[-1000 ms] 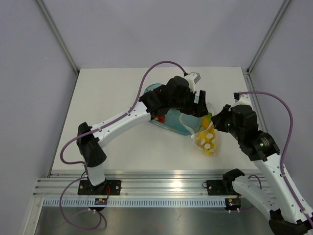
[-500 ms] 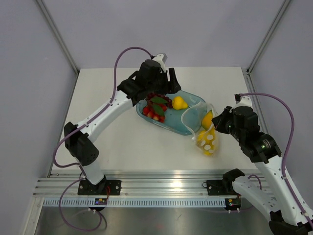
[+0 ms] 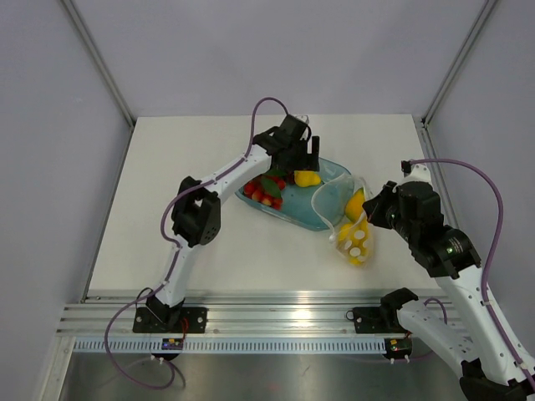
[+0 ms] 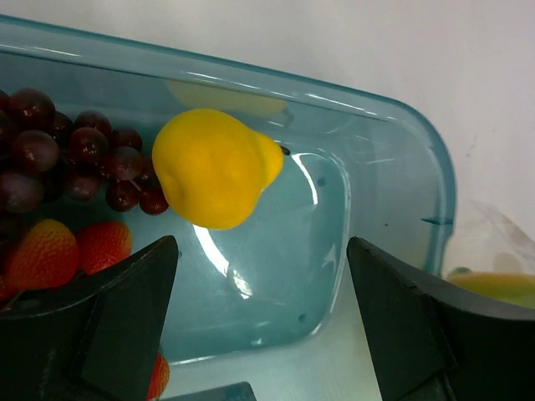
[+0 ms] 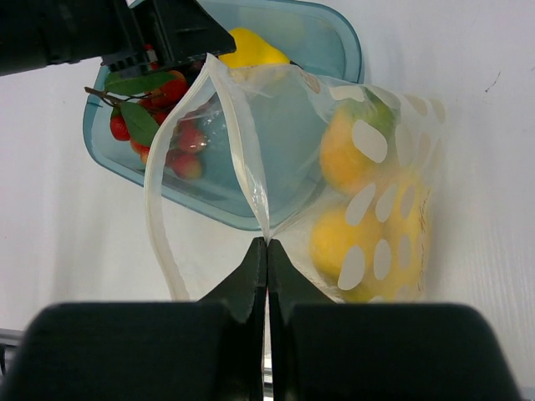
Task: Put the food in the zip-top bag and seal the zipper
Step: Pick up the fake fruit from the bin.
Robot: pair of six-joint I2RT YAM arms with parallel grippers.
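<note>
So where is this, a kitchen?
Probably a robot lab booth, not a kitchen: plain grey walls, two robot arms bolted to a metal rail, and toy fruit in a tray.

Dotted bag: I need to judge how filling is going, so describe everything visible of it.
The bag is clear soft plastic printed with white round dots. Its filled end rests on the table, its mouth gaping toward the tray and overlapping its near edge. The pale zipper strip is unsealed. The shut right gripper pinches the mouth rim. Yellow and orange fruits sit inside.

Pear (image 4: 216, 167), strawberries (image 3: 262, 194) in tray (image 4: 401, 125); bag (image 5: 359, 209) right of tray, fruit (image 5: 347, 246) inside.
</note>
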